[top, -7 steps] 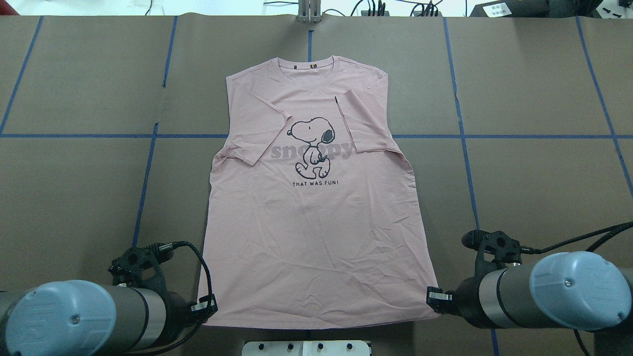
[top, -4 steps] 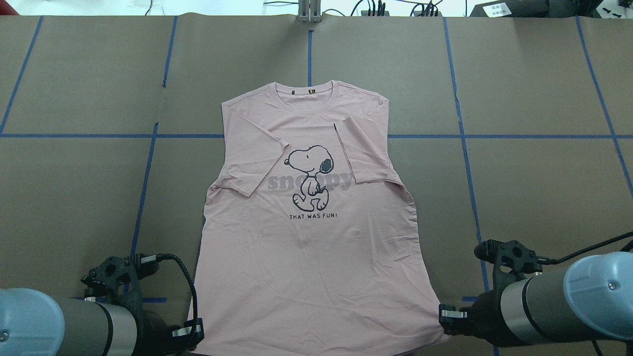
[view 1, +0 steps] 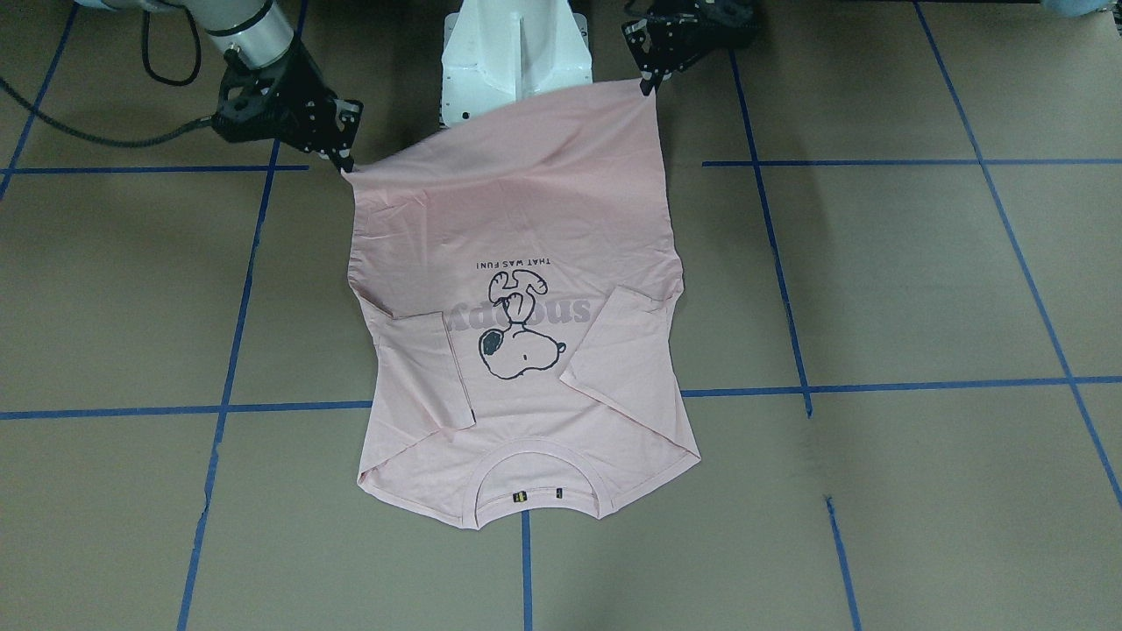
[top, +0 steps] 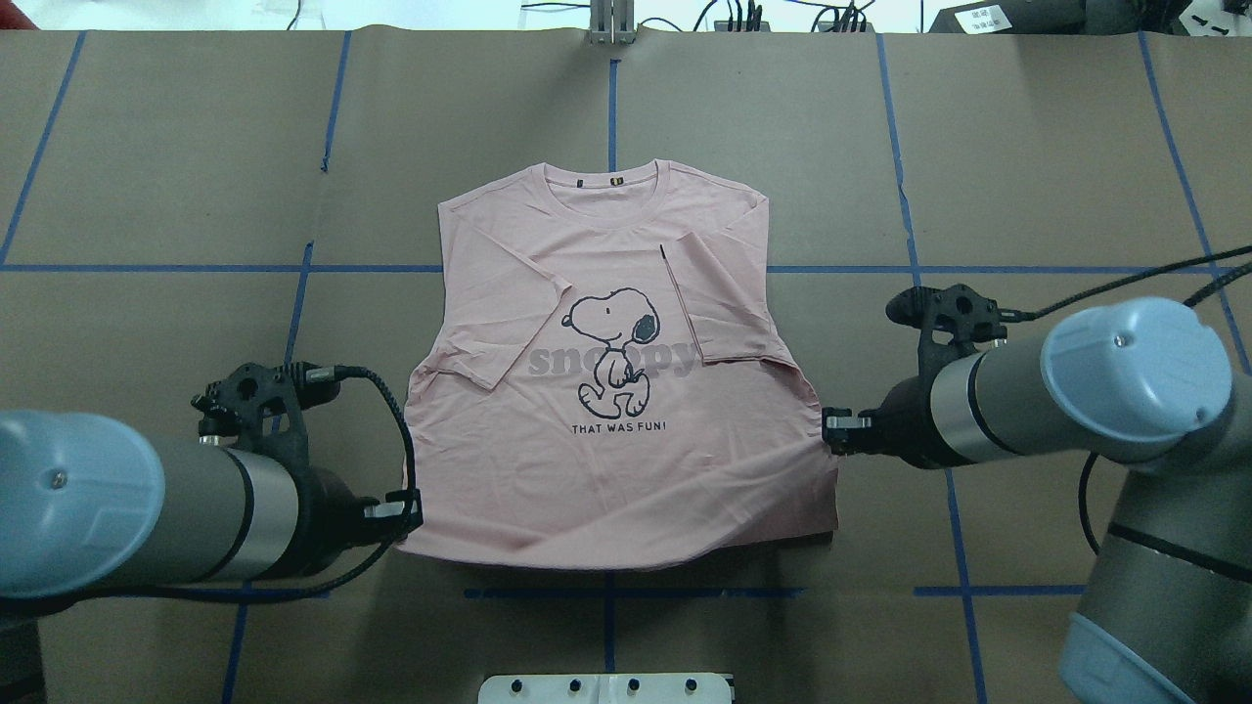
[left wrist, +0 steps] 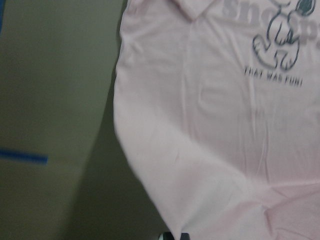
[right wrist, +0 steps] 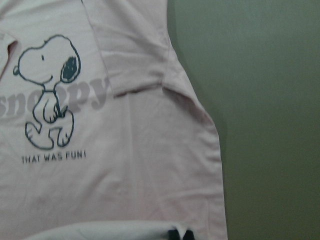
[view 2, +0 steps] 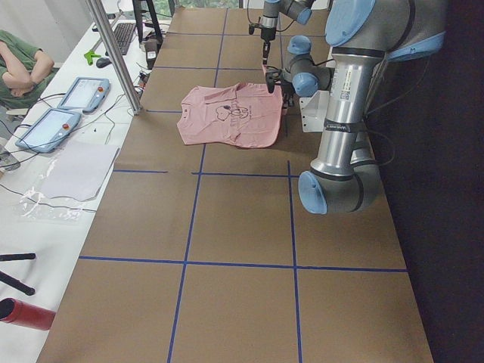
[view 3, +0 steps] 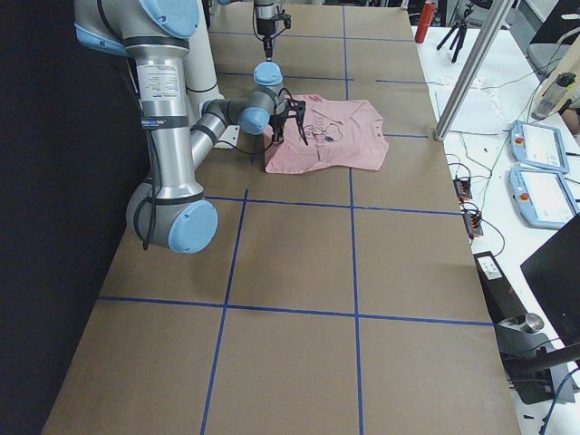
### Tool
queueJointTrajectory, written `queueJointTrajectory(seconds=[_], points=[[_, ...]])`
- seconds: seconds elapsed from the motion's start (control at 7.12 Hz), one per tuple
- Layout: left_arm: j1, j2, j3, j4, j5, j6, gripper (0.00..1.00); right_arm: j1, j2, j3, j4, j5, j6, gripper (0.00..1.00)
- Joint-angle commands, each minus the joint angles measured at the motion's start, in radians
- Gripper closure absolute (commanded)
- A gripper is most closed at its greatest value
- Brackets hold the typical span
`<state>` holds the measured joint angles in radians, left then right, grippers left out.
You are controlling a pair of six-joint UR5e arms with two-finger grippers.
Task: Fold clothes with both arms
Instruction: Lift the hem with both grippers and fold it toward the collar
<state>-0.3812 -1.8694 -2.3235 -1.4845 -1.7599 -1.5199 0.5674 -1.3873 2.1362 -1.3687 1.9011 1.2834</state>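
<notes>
— At mid-table, see the pink Snoopy T-shirt (top: 626, 479), print up, sleeves folded inward, collar end flat on the brown paper (top: 147, 156).
— And the hem end?
— Held up off the paper, slung between both grippers.
— Jaws?
— Clenched on one hem corner at the left gripper (top: 409, 515), clenched on the other at the right gripper (top: 829, 433).

Top centre of the front view, the raised hem of the shirt (view 1: 526, 166) covers the lower part of the base (view 1: 513, 48), and the top edge cuts the left gripper (view 1: 651, 83). Both wrist views are blurred, showing just a sliver of fingers (right wrist: 175, 234) at the bottom edge.
</notes>
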Motion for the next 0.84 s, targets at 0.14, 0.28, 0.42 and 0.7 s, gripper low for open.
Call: queueJointTrajectory(seconds=[0.14, 0.28, 0.42, 0.7], points=[[-0.258, -0.094, 0.272, -0.095, -0.064, 0.183, 1.0, 0.218, 0.244, -0.316, 0.006, 0.032, -0.223, 1.0], [-0.316, -0.144, 0.402, -0.174, -0.087, 0.211, 1.0, 0.241, 0.33, -0.426, 0.008, 0.033, -0.236, 1.0], [-0.364, -0.183, 0.535, -0.275, -0.09, 0.218, 1.0, 0.268, 0.415, -0.544, 0.01, 0.038, -0.237, 1.0], [-0.422, -0.259, 0.8, -0.487, -0.089, 0.216, 1.0, 0.293, 0.517, -0.721, 0.058, 0.047, -0.242, 1.0]])
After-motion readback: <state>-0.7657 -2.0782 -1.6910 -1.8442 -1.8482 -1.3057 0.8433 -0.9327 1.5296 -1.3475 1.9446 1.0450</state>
